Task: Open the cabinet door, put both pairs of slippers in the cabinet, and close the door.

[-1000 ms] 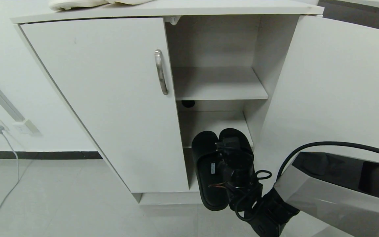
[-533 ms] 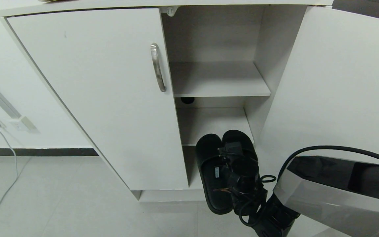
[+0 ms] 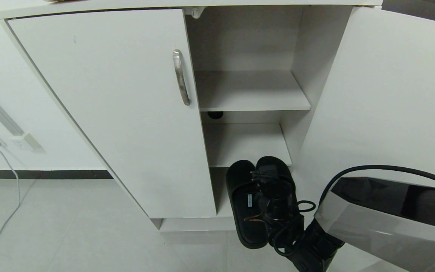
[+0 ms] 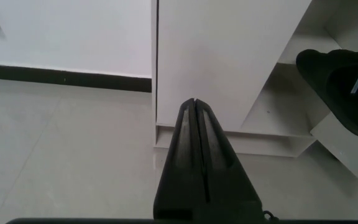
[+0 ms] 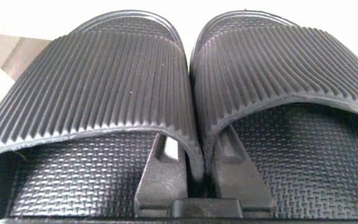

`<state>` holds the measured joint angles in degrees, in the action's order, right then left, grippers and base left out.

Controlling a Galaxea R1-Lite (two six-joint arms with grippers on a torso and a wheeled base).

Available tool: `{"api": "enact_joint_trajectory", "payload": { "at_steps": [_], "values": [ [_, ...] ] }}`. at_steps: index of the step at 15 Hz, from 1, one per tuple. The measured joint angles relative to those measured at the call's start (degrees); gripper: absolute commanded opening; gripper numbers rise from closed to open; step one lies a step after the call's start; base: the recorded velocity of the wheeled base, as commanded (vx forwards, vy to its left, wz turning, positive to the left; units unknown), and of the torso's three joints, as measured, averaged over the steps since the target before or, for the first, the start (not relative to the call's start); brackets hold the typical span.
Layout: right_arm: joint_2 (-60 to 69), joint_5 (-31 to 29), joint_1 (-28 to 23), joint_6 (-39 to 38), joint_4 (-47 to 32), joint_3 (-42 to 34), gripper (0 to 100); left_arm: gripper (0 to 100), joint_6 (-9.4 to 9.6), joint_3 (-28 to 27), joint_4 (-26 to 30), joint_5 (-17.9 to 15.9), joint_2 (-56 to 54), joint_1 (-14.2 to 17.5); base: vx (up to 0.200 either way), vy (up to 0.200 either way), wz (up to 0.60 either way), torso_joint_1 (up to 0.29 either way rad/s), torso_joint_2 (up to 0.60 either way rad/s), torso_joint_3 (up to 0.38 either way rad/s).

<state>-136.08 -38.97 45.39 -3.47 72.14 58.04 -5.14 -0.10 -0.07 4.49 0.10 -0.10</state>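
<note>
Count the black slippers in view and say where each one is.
2. The right hand grips both side by side before the open cabinet's bottom compartment: the left slipper nearer the closed door, the right slipper nearer the open door. More may be hidden.

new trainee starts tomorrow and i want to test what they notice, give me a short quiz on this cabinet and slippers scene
1. True or false: the cabinet's right door stands open while its left door is shut.
2. The right gripper is: A) empty, B) shut on the inner strap edges of both black slippers, C) clamped on the door handle.
3. Is the left gripper open or shut?
Key: 1 true; 2 B; 3 shut.
</note>
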Motion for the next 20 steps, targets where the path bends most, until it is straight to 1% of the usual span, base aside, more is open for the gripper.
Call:
{"api": "enact_joint_trajectory", "payload": {
  "at_steps": [1,7,11,13,16,19,20],
  "values": [
    [0.11,-0.13,0.17,-0.29,-0.22,0.43,0,0,0.09,0.00,0.00,-0.02,0.00,0.00,0.000,0.000,0.00,0.000,0.00,0.000],
    [0.20,-0.49,-0.18,-0.40,-0.38,1.41,0,0,0.24,0.00,-0.02,-0.20,0.00,0.02,0.200,0.000,0.00,0.006,0.00,0.001],
    [-0.44,-0.49,-0.55,-0.49,-0.30,2.51,0,0,0.09,0.02,0.05,-0.11,0.00,-0.01,0.000,0.000,0.00,0.000,0.00,0.000],
    [-1.57,-0.49,-1.06,-0.40,-1.15,5.11,0,0,-0.02,0.00,0.02,0.05,0.00,0.00,0.000,0.000,0.00,0.000,0.00,0.000],
    [-4.52,-0.41,-2.85,-0.20,-3.91,11.52,0,0,-0.16,0.00,0.00,0.13,0.00,0.02,0.000,0.000,0.00,0.000,0.00,0.000],
    [-6.21,0.02,-4.79,-0.05,-9.90,18.22,0,0,-0.18,0.00,0.00,0.13,0.00,0.00,0.000,0.000,0.00,0.000,0.00,0.000],
    [-6.69,0.09,-5.28,-0.05,-12.26,21.61,0,0,-0.21,0.00,0.02,0.13,0.00,0.00,0.000,0.000,0.00,0.000,0.00,0.000]
  ]
}}
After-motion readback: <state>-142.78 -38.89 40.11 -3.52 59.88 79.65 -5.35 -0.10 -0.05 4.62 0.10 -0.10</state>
